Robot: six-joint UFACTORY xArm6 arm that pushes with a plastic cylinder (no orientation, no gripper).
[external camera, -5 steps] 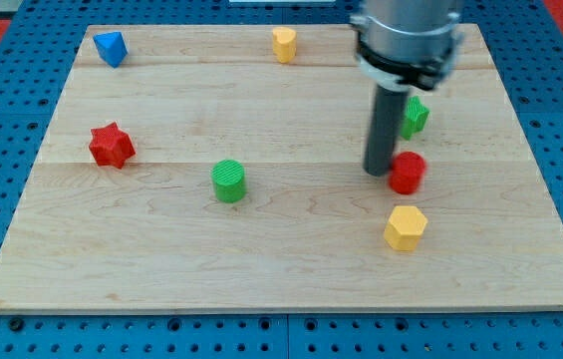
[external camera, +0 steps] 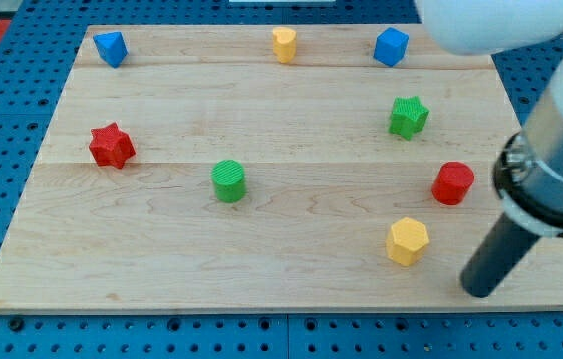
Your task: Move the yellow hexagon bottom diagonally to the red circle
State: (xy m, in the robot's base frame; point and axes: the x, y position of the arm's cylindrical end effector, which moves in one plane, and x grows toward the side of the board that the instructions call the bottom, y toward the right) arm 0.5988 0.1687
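The yellow hexagon (external camera: 407,241) lies near the board's bottom right. The red circle (external camera: 453,183) lies up and to the right of it, a short gap apart. My tip (external camera: 480,290) rests on the board at the bottom right, to the right of and below the yellow hexagon, not touching any block. The rod slants up to the arm at the view's right edge.
A green star (external camera: 409,117) sits above the red circle. A green circle (external camera: 228,181) lies mid-board, a red star (external camera: 112,146) at the left. Along the top are a blue block (external camera: 110,48), a yellow block (external camera: 283,44) and a blue cube (external camera: 391,47). The wooden board (external camera: 261,259) ends just below my tip.
My tip moved from left of the red circle down to the board's bottom right. The red circle slid right by about a block's width. The yellow hexagon shifted slightly down.
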